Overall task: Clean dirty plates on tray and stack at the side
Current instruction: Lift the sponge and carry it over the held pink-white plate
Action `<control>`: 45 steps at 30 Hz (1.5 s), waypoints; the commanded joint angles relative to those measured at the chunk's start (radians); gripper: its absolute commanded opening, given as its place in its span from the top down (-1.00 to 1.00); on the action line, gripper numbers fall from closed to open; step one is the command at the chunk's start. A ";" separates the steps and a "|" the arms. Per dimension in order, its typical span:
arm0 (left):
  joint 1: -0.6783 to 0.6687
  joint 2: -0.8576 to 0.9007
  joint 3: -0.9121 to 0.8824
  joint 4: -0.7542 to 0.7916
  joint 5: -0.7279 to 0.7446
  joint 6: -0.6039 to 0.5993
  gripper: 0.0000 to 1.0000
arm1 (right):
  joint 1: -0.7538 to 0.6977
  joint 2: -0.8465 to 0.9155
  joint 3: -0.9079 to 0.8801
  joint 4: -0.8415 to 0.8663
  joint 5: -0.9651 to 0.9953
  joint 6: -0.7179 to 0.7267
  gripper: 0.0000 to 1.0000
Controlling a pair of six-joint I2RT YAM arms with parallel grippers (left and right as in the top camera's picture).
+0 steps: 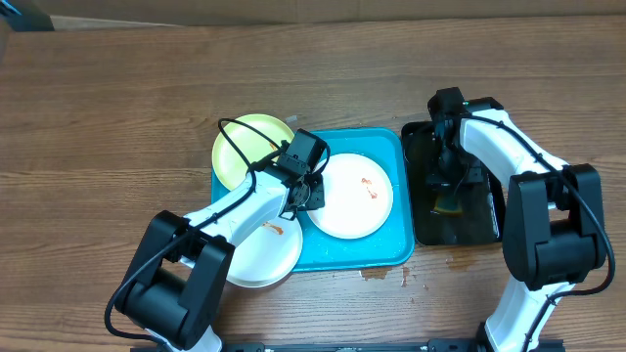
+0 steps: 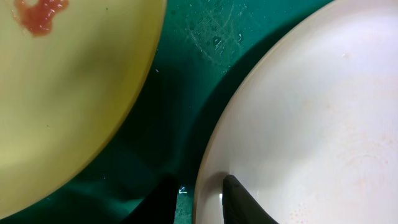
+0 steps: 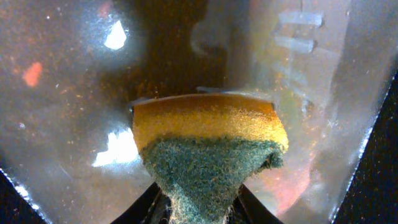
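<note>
Finding: the task is at an early stage. No plate shows clean and no stack stands at the side.

1. Tray (image 1: pixel 383 250): lies directly under the left gripper (image 1: pixel 311 191). One white plate (image 1: pixel 352 200) sits fully inside it, on the gripper's right, and carries orange marks near its middle.
2. Yellow plate (image 1: pixel 245 147): lies just behind and to the left of the left gripper, overhanging the tray's far left corner. The left wrist view shows a red-orange smear (image 2: pixel 40 12) on it.
3. Second white plate (image 1: pixel 256 256): lies on the near side of the left gripper, under that arm, half off the tray's left edge. It also bears a smear.
4. Black tray (image 1: pixel 427 228): sits under the right gripper (image 3: pixel 200 206), just beside the tray. Its floor looks wet.
5. Sponge (image 3: pixel 208 134): the right gripper grasps it. The green scouring face is pinched between the fingers, the yellow face points away, and it hangs just over the black tray.
6. Left gripper: its jaws straddle the left rim of the white plate, one finger (image 2: pixel 163 202) outside and one inside. A sliver of tray shows between the outer finger and the rim, so I judge the hold released, not clenched.

Outstanding, in my judgement: securing the white plate, scrubbing all three plates, and building the stack.
</note>
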 commanded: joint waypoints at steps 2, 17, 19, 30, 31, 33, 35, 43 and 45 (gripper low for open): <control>-0.006 0.016 0.009 -0.002 0.000 0.006 0.46 | -0.003 -0.029 -0.005 0.006 0.011 0.004 0.42; -0.006 0.016 0.009 -0.003 0.000 0.006 0.44 | 0.002 -0.060 0.126 -0.137 -0.051 0.003 0.93; -0.006 0.016 0.009 -0.003 0.000 0.006 0.43 | 0.006 -0.093 0.127 -0.140 -0.051 0.003 0.93; -0.006 0.016 0.009 -0.003 0.000 0.006 0.92 | 0.006 -0.193 0.127 -0.178 -0.058 -0.035 0.92; -0.006 0.017 0.009 -0.003 0.000 0.006 0.92 | 0.006 -0.193 0.127 -0.181 -0.058 -0.035 0.92; -0.006 0.017 0.009 -0.003 0.000 0.006 0.92 | 0.006 -0.193 0.127 -0.181 -0.058 -0.035 0.93; -0.006 0.016 0.009 -0.003 0.000 0.006 0.92 | 0.006 -0.193 0.127 -0.183 -0.073 -0.035 0.93; -0.006 0.016 0.009 -0.002 0.000 0.006 0.89 | 0.003 -0.193 0.127 -0.181 -0.069 0.016 0.93; -0.006 0.016 0.009 -0.002 0.000 0.006 0.89 | 0.011 -0.193 0.127 -0.189 -0.140 -0.083 0.93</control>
